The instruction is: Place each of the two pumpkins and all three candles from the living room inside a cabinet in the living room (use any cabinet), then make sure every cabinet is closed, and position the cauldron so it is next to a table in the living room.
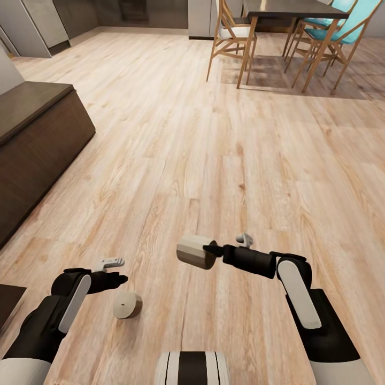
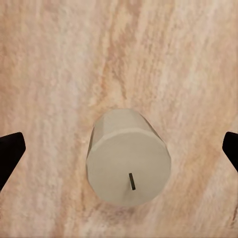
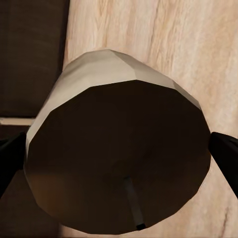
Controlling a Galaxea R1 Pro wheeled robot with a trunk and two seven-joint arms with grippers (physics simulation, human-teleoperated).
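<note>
Right gripper (image 1: 209,251) clamped on a candle (image 1: 195,251), carried on its side above the wooden floor (image 1: 214,160), wick end toward the wrist camera (image 3: 116,163). Left gripper (image 1: 124,278) spread wide, fingertips (image 2: 10,153) well apart on either side of a second candle (image 2: 128,157), standing upright on the floor just beside that gripper (image 1: 127,305). Dark brown cabinet (image 1: 37,133) off to the left. Dining table (image 1: 291,10) and chairs (image 1: 232,32) far ahead.

Bright even light, soft shadows, sharp renders, no glare
</note>
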